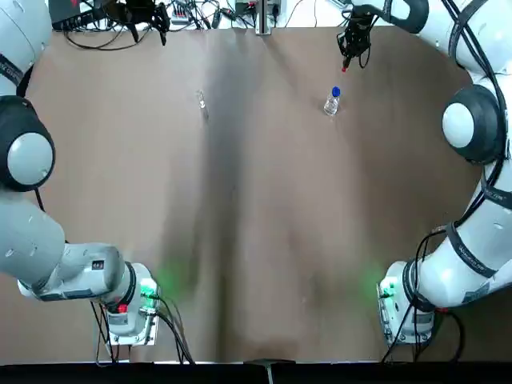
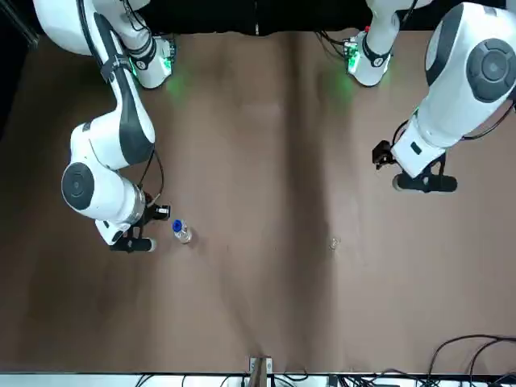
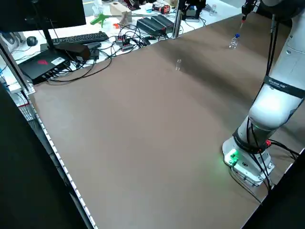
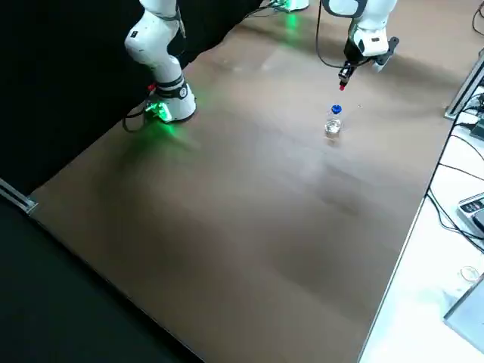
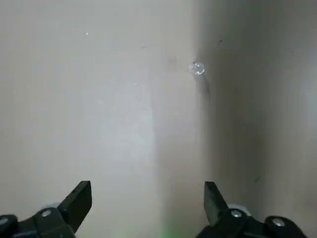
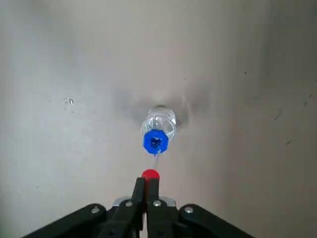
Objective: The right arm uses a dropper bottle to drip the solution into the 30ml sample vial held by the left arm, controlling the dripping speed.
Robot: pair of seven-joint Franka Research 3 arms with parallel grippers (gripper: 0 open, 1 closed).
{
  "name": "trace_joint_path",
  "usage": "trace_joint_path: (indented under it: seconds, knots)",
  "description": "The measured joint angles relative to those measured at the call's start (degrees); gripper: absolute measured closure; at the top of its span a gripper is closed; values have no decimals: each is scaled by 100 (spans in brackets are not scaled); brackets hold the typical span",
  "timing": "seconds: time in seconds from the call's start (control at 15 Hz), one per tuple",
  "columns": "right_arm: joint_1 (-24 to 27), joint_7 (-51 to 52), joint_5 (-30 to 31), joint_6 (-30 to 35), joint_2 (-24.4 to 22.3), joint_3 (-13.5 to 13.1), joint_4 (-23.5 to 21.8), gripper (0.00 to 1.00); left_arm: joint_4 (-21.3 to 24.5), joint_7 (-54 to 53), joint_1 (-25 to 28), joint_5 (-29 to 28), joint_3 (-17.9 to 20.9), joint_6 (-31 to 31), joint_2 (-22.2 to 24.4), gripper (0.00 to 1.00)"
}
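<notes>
Overhead: bottle (image 1: 332, 102) upright, just beside the right gripper (image 1: 353, 64); vial (image 1: 202, 104) well apart from it, standing ungripped.

Right wrist: fingers clenched on the red bulb of the dropper (image 6: 151, 174), tip near the blue collar. Best keep it vertical, squeeze gently.

Left wrist: left gripper (image 5: 148, 208) spread wide, grasping nothing; centre over vial before closing softly.

Brown tabletop (image 1: 264, 264) with the blue-collared bottle (image 1: 332, 102) and tiny clear vial (image 1: 202, 105) directly on it.
</notes>
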State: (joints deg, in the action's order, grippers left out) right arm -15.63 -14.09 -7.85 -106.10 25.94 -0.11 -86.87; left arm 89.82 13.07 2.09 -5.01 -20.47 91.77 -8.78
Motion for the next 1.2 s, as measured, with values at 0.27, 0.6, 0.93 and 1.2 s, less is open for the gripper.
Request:
trace_joint_path:
  seconds: [0.27,0.6,0.93,1.2]
  knots:
    - [-19,-1,0,-7,0,6,-8,96,-94,44,229,-5,54,-11,41,0]
    - [-25,0,0,-25,0,7,-8,96,-133,127,439,-5,49,-41,314,0]
    - [-25,0,0,-25,24,7,-14,96,-135,177,347,229,396,-277,589,0]
    - [-26,2,2,-99,106,7,-39,96,-132,142,-48,507,1044,-547,783,0]
